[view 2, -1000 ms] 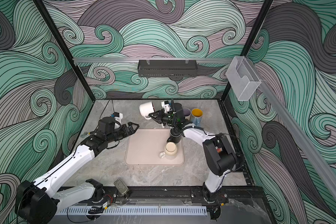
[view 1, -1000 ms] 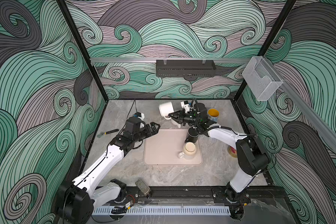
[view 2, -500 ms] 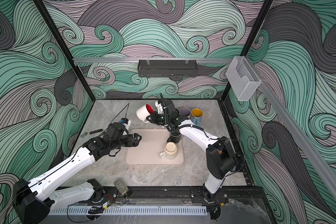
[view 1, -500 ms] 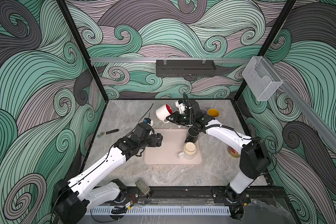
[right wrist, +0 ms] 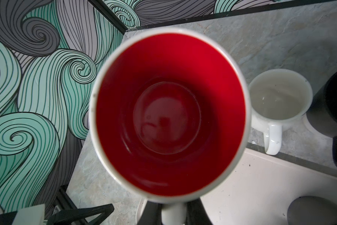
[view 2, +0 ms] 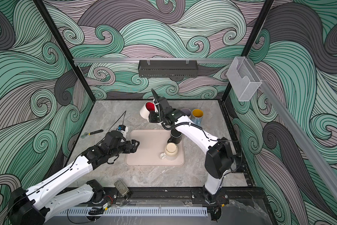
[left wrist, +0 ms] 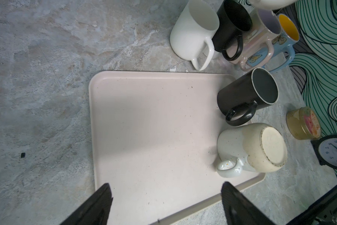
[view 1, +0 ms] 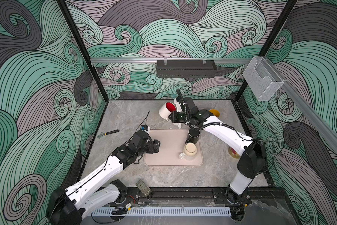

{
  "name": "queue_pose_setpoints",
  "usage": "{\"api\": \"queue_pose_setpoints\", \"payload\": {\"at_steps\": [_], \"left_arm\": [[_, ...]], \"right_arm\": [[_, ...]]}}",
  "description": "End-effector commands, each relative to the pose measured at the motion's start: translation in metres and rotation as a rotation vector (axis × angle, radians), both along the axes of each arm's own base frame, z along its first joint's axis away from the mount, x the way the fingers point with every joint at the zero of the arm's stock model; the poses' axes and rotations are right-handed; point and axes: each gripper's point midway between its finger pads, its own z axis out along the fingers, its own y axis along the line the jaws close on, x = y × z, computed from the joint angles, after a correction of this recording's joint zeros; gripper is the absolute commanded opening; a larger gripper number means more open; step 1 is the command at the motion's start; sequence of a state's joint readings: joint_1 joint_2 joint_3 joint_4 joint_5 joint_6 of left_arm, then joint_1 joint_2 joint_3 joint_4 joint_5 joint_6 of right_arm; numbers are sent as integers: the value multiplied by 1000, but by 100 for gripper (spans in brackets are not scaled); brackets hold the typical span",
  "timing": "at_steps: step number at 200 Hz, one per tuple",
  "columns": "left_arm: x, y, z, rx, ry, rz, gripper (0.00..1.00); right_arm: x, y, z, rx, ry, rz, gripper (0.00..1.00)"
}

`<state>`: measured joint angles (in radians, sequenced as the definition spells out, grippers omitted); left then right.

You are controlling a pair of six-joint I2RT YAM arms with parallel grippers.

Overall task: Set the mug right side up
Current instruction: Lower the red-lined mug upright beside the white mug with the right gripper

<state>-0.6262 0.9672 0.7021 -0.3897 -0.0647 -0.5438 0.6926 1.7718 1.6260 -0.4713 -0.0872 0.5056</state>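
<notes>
Worktop, tray: the beige tray lies under the left pincer, whose jaws stand apart. The white mug with a red inside hangs tilted in the right pincer, which is clamped on its handle, beyond the tray.

Left claw gapes wide, arm reaching forward; right claw clamped tight, arm outstretched.

Blurred at the rim, handle cut off by the right wrist view's edge: red-lined mug. Beyond the tray, mostly covered by the right arm: lavender mug. Beside the tray, half behind that arm's elbow: candle jar. Cropped past the tray in the left wrist view: clock.
</notes>
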Motion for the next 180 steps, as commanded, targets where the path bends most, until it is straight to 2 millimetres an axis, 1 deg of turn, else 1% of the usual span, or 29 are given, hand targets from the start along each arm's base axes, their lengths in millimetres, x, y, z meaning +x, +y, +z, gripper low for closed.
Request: {"api": "queue_pose_setpoints", "payload": {"at_steps": [1,38,80,100,121,133,161,180], "left_arm": [[7,-9,11,-43,-24,-2,89],[7,-14,10,-39,-1,-24,89],[7,-18,4,-44,27,-34,89],[8,-19,5,-51,26,-33,89],[7,-19,5,-47,23,-33,89],[7,-18,5,-43,22,-32,89],[6,-16,7,-45,15,-27,89],[5,-13,6,-40,15,-18,89]], "right_arm": [[19,-4,4,-85,-78,-43,0],[33,4,-15,-163,-75,-55,0],[50,11,-46,-244,-53,-75,0],[59,14,-62,-274,-42,-85,0],[66,19,-78,-298,-26,-87,0],[70,21,-84,-307,-21,-93,0],[82,17,-99,-359,-18,-144,0],[86,20,-107,-365,-11,-151,0]]}}
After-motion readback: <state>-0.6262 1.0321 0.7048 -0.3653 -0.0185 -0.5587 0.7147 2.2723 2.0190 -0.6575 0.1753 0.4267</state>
